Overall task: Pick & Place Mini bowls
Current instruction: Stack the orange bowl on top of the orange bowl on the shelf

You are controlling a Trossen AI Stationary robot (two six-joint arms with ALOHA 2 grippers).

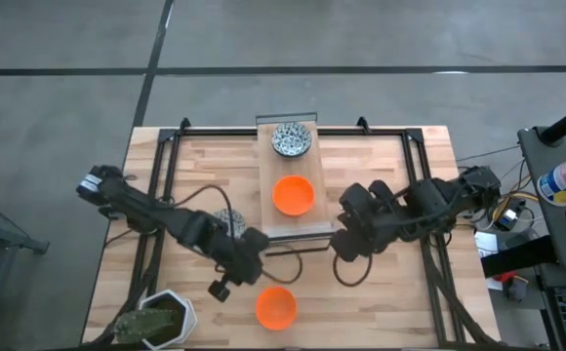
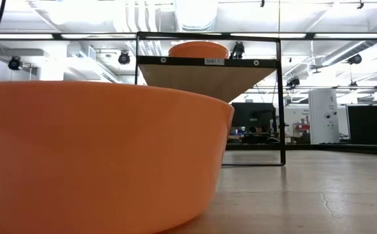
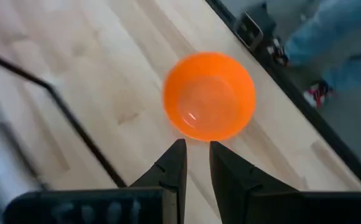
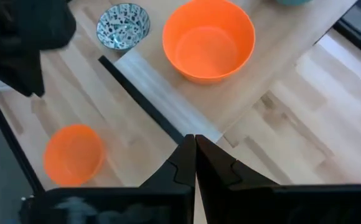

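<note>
The left hand [image 3: 197,160], slightly parted and empty, hovers beside the orange bowl [image 3: 209,95] near the tabletop's [image 1: 381,302] front edge; misaligned, it could knock the bowl off. The right hand [image 4: 195,155] is clenched, empty.

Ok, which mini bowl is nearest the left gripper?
The orange bowl alone on the bare table near the front edge, just ahead of the left gripper; the others sit farther back.
</note>
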